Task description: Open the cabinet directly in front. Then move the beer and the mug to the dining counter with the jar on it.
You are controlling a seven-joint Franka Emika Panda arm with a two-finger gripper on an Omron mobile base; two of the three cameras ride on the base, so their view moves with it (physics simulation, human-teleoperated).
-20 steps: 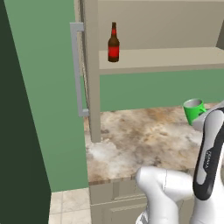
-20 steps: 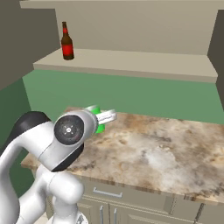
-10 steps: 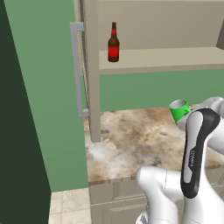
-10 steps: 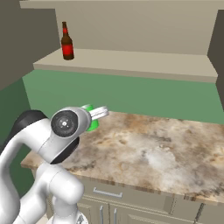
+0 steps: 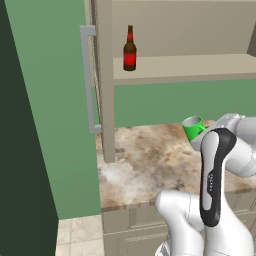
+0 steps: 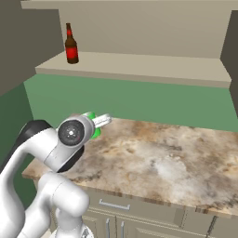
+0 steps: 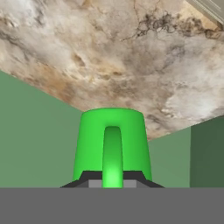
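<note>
We have the cabinet (image 5: 102,75) standing open — its door swung out to the left with the long grey handle (image 5: 88,80) facing us — so the opening step looks finished and the carrying step is in hand. The tool (image 7: 112,180) is clamped on the mug (image 7: 112,146): in the hand view the green body and its loop handle sit right between the dark tips, and in the left base view the mug (image 5: 193,129) hangs tilted above the marble tabletop (image 5: 145,165) rather than resting on it. The beer (image 5: 129,50) stands upright on the cabinet shelf (image 6: 139,69), well apart from the arm, so it is not yet moved. As we judge it, the next move calls for the base to turn away and drive to the dining counter with the mug kept level and the grip firm — then a return for the bottle. The tips themselves are mostly cut off at the bottom of the hand view, so we cannot tell which part of the mug they pinch. In the right base view the arm's joint covers most of the mug (image 6: 95,131).
</note>
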